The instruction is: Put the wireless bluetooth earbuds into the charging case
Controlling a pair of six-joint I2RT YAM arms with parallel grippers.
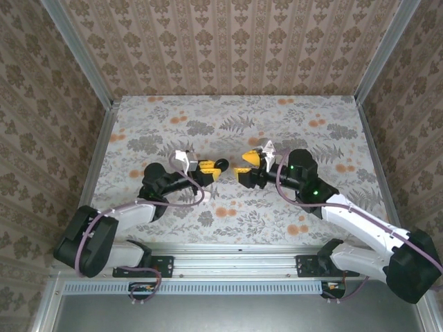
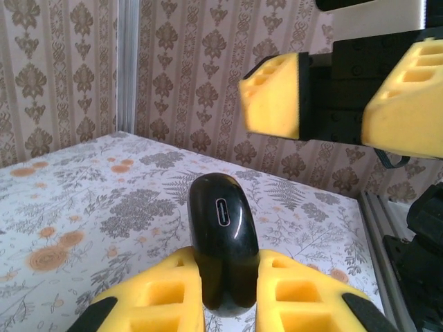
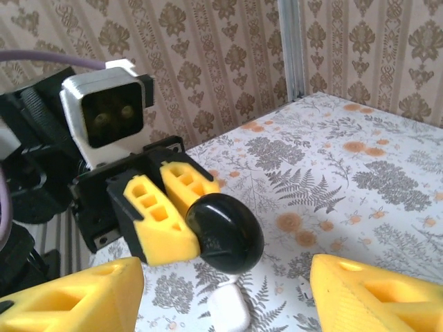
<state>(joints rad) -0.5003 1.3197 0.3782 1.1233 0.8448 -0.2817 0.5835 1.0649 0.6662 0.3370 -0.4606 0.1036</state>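
Left claw: your left gripper (image 2: 225, 277) is clamped on a glossy black oval plastic case (image 2: 223, 242), one yellow finger (image 2: 156, 294) pressed against each flat side.
Held case, place: it is off the floral-patterned tabletop (image 1: 277, 124), at the tip of the left gripper (image 1: 208, 169), in the gap between your two arms.
Held case, long axis: it runs out along the left fingers. In the top view the case (image 1: 220, 164) sticks out past the fingertips toward the right gripper (image 1: 243, 171).
Held case, facing: the narrow edge with a small slot-shaped port looks back at your left wrist camera. The free rounded end (image 3: 225, 232) points at the right arm.
Right claw: your right gripper (image 3: 227, 277) stands wide, its yellow fingers (image 3: 374, 294) well apart with nothing between them. It is near the black case and not touching it.
White case: a small white glossy rounded plastic case (image 3: 230, 310) lies on the tabletop beneath the held black one. You can see only part of it, so its long axis cannot be told.
Earbuds: you cannot tell where they are.
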